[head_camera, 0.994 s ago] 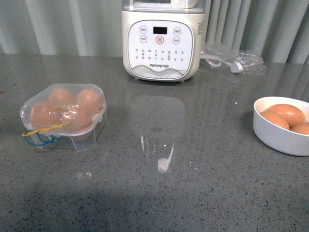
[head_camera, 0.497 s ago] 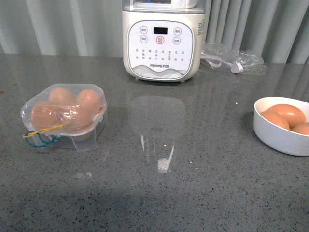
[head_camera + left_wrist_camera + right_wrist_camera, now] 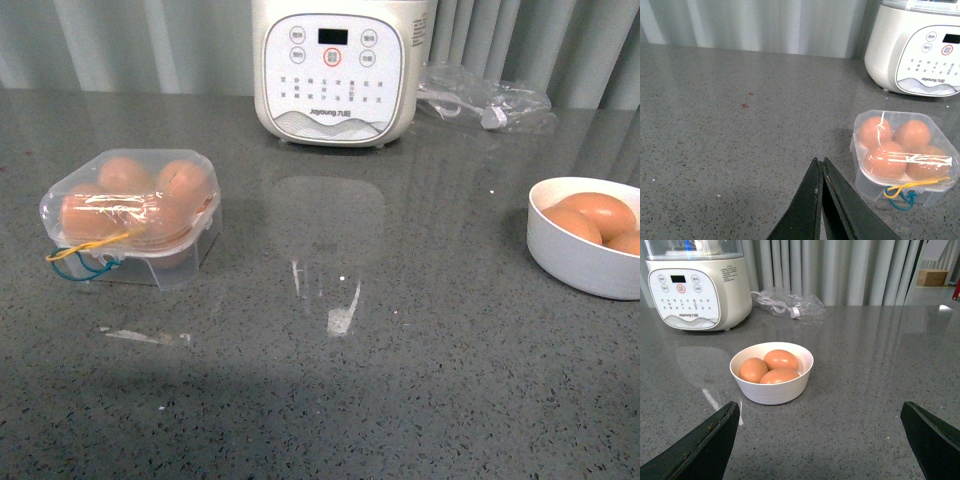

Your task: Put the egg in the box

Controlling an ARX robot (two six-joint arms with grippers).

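Front view: clear egg box [image 3: 130, 222] on grey countertop [image 3: 340, 400], left side, lid down, four eggs inside, yellow and teal elastic loops [image 3: 80, 257] at front. White bowl [image 3: 585, 255] far right holds three brown eggs [image 3: 598, 214]. Joyoung cooker [image 3: 335, 70] at back, plastic bag [image 3: 485, 105] beside it. Neither arm visible. Left wrist view: left gripper [image 3: 821, 172] fingers pressed together, near box, not touching. Right wrist view: right gripper [image 3: 820, 435] spread wide, bowl ahead, nothing held.

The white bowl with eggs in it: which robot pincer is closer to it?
Right. The right pincer is open and faces the white bowl just ahead. The left pincer is shut beside the clear egg box, across the table from the bowl.
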